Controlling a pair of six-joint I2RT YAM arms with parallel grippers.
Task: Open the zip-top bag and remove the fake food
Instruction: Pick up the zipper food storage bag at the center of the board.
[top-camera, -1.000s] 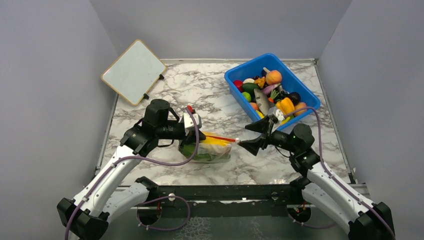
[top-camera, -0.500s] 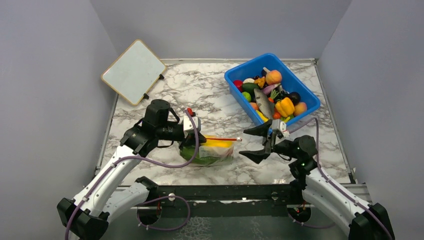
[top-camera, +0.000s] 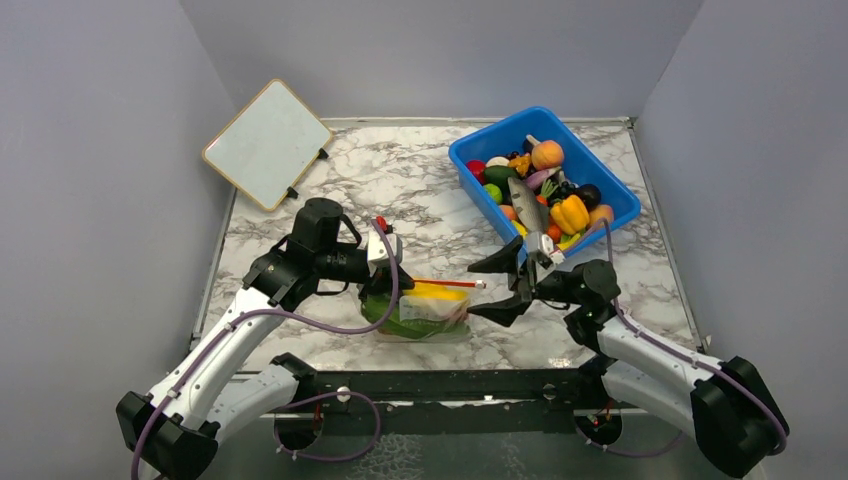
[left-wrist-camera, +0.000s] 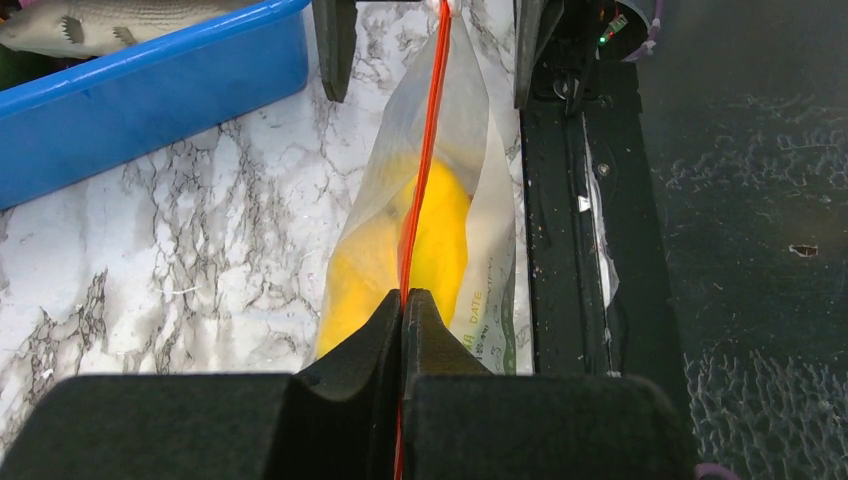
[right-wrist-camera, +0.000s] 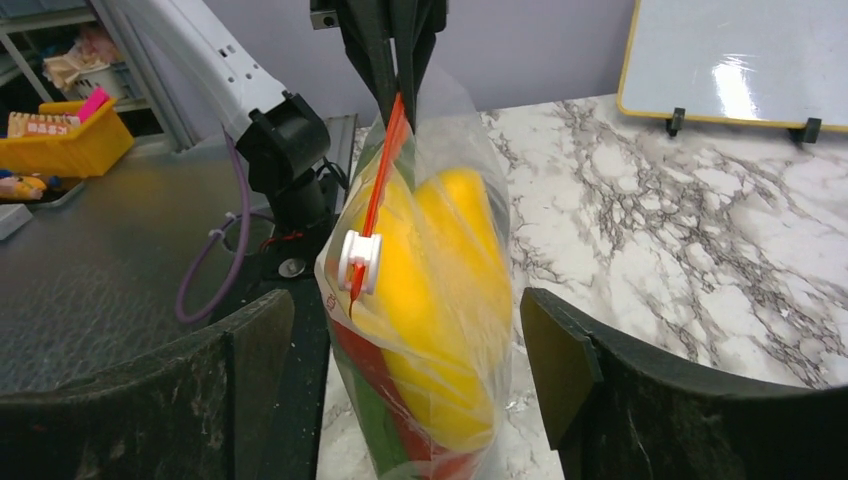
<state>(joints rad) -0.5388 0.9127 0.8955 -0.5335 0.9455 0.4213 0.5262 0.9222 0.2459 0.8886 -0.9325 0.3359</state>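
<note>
Left gripper (left-wrist-camera: 402, 296) clamps the zip-top bag's (top-camera: 430, 310) zip strip (left-wrist-camera: 425, 150), keeping it taut. Right gripper (right-wrist-camera: 405, 300) waits, jaws apart, either side of the slider (right-wrist-camera: 360, 262), ready to pull.

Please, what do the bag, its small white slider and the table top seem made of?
Zip-top bag: thin clear plastic film, glossy and creased; the yellow toy shows through. White slider: probably hard moulded plastic, smooth, opaque. Table top: white with grey veins like marble, slightly shiny; real stone or printed laminate, I cannot tell.
</note>
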